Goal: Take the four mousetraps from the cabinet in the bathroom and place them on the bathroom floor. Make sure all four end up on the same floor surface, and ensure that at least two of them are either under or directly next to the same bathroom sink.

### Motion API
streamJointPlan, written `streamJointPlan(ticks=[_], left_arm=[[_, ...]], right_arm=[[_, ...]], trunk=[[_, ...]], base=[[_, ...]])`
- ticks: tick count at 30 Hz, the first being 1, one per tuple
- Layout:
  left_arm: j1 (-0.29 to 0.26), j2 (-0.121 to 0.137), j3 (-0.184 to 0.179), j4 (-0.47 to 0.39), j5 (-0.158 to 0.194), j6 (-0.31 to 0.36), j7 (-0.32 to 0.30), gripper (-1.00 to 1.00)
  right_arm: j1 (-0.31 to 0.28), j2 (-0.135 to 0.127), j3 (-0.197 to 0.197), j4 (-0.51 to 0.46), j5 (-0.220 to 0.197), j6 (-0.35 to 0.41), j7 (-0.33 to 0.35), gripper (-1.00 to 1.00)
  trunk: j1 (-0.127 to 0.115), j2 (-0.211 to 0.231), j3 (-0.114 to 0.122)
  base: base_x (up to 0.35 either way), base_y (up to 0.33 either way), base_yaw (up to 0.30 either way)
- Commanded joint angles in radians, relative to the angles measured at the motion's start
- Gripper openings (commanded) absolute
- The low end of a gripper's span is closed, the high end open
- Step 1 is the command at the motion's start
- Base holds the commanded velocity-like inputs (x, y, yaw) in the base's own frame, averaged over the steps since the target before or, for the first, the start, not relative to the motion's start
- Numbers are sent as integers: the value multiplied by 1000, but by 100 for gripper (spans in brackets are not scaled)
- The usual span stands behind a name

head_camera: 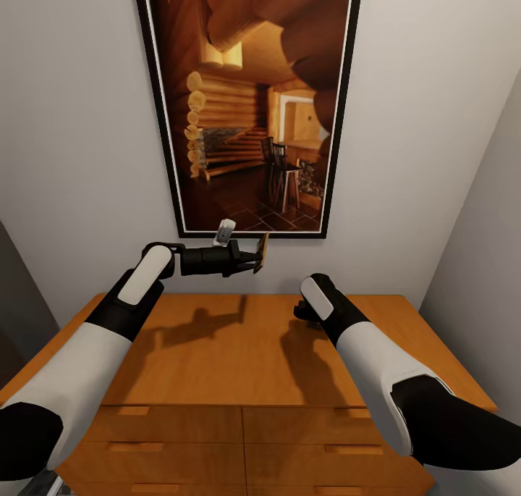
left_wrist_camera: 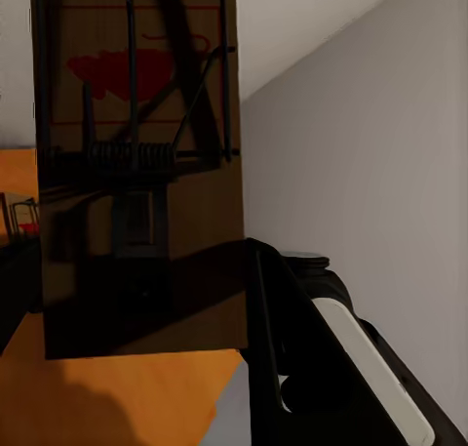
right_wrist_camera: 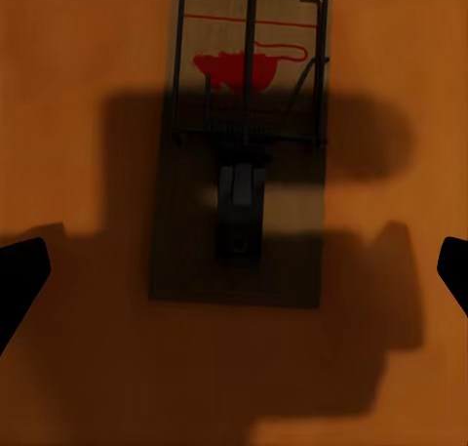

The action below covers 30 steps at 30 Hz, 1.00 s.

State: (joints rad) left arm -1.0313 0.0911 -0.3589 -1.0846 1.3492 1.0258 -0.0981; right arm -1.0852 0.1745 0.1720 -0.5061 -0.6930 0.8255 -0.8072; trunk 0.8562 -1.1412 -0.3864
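1. Mousetrap one (head_camera: 263, 253) is clamped in your left end effector (head_camera: 255, 258), which pinches the board by one short end; it hangs in the air above the cabinet's (head_camera: 217, 351) back edge, in front of the lower frame of the wall picture (head_camera: 250, 105).
2. In your head view that held trap stands on edge, its long axis roughly upright with a slight tilt, its thin side toward you. In your left wrist view the same trap (left_wrist_camera: 136, 163) shows its face: the red mouse print and the wire bar are at the free end, the coil spring crosses the middle, and the gripped end is in shadow.
3. Your right wrist view shows a second mousetrap (right_wrist_camera: 244, 153) lying flat on the cabinet's orange-brown top (right_wrist_camera: 78, 95). Its long axis runs away from the camera, with the red print and the wire loop at the far end.
4. Your right end effector (right_wrist_camera: 234, 270) is spread wide, its two dark fingertips (right_wrist_camera: 19, 270) at the picture's sides, both clear of the board, which lies between them.
5. In your head view the right arm (head_camera: 340, 322) reaches down over the right half of the cabinet top.
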Motion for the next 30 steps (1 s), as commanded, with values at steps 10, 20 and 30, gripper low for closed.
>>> streamJointPlan(ticks=[10, 20, 30], left_arm=[[-1, -5, -2, 0, -12, 0, -10, -100], [-1, -5, -2, 2, -12, 0, -9, -100], [-1, -7, -2, 3, -12, 0, -9, -100]], right_arm=[[-1, 0, 3, 0, -7, 3, -9, 100], [-1, 0, 3, 0, -8, 3, -9, 100], [-1, 0, 3, 0, -8, 3, -9, 100]], trunk=[[0, -1, -1], [0, -1, -1], [0, -1, -1]], base=[[97, 0, 0], [14, 0, 0], [1, 0, 0]])
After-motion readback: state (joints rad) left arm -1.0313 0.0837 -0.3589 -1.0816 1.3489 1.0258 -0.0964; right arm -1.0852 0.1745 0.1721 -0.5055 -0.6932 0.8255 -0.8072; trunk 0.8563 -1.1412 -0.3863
